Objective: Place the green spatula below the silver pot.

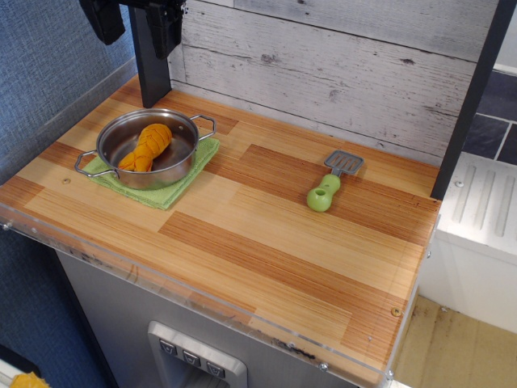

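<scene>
While no grasp made yet, spatula [330, 183] lying flat on desk [266, 242], right side, well apart from pot [148, 148]. Green handle toward the near edge, grey slotted blade toward the back wall, slightly tilted. Free all around, so reachable from above without obstacle; probably put there as a start position for picking.

Pot resting on green cloth [166, 194] at left back part of desk, cloth perhaps as soft base under the steel. Inside pot: one orange-yellow thing [147, 145], twisted or ribbed form, maybe toy food, leaning against the pot wall. Two wire handles visible, one at back right, one at front left.

Gripper [133, 20] high at top left corner, above and behind pot, mostly cut by picture edge; released, not clenched. Nothing seen held in it.

Place "below the pot" judged as bare desk in front of the cloth, toward near edge. Free and wide enough there. Task judged as not begun: long travel to the right needed first, then carry back to the left.
</scene>
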Robot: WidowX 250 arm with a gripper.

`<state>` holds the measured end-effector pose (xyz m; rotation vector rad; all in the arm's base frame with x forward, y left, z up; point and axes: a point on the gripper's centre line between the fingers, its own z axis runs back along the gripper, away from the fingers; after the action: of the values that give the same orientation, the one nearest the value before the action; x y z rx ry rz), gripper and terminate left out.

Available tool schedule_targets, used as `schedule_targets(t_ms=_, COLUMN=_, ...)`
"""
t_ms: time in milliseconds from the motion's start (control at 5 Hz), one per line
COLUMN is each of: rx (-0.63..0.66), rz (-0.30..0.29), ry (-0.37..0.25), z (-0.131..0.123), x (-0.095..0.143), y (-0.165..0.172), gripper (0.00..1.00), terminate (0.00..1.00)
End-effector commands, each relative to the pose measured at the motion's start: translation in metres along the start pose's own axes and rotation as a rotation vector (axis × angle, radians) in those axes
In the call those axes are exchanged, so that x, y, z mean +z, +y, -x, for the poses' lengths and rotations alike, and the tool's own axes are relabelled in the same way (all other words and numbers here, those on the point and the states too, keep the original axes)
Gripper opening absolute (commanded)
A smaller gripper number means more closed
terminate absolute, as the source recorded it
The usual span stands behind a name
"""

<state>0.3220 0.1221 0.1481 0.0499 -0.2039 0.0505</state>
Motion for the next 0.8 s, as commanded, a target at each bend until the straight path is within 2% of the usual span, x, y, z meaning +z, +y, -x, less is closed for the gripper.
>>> schedule_targets(t_ms=0, rx=0.0, rz=0.0, ry=0.0, z=0.0, x=0.0, y=0.0, gripper=1.0, terminate=0.0)
schedule_targets(t_ms=200, rx=-0.067, rz=0.061, ry=-0.013, z=-0.008, x=-0.004, y=-0.031, gripper=1.0, terminate=0.0)
schedule_targets(t_ms=400, rx=-0.219, rz=0.069, ry=-0.021, z=-0.012, x=-0.011, y=-0.065, gripper=1.0, terminate=0.0)
schedule_targets(t_ms=600, rx=-0.293, rz=0.08, ry=-0.032, z=-0.009, x=-0.019, y=-0.088, gripper=1.0, terminate=0.0)
